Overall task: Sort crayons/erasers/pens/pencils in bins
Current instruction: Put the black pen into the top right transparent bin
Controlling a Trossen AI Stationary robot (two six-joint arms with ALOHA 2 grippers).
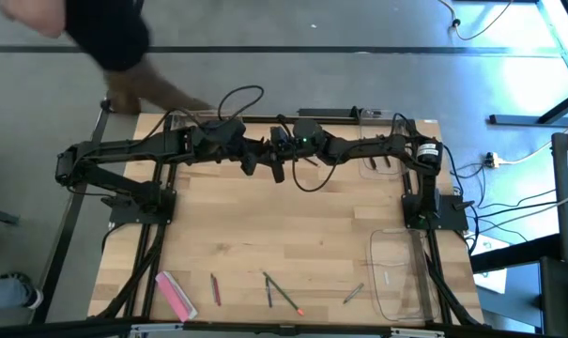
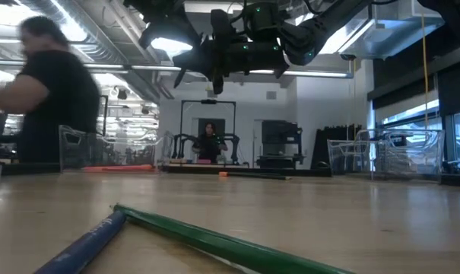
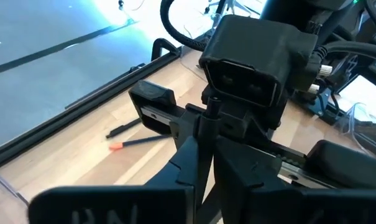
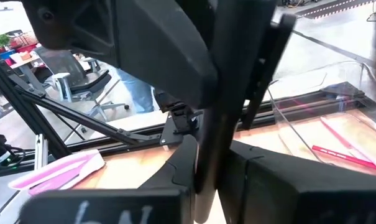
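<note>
High above the far middle of the table, my left gripper point(image 1: 258, 155) and my right gripper point(image 1: 284, 150) meet tip to tip, both shut on one black pen point(image 1: 278, 173). The pen's lower end point(image 2: 217, 81) sticks out below them. Near the front edge, pencils point(image 1: 284, 293) lie flat on the table, among them a green one point(image 2: 214, 240) and a blue one point(image 2: 85, 243). Pink-red crayons point(image 4: 337, 152) lie in a clear bin point(image 4: 312, 93). Another bin point(image 1: 401, 272) sits at the near right. My left gripper pinches the pen point(image 3: 207, 134) between its two fingers, which come slanting down from the table's left. The pen runs on past the fingertips toward the other gripper and is lifted clear of the table. My right gripper pinches the same pen point(image 4: 220, 124) between its two fingers, coming about level from the table's right and lying across it. The pen stands nearly upright in this hold, clear of the table.
A flat pink bar point(image 1: 176, 294) lies at the near left. A black stick point(image 3: 122, 129) and an orange-tipped one point(image 3: 138, 142) lie by the far edge. A person point(image 2: 47, 99) stands beyond the far left corner. Bare wood lies mid-table.
</note>
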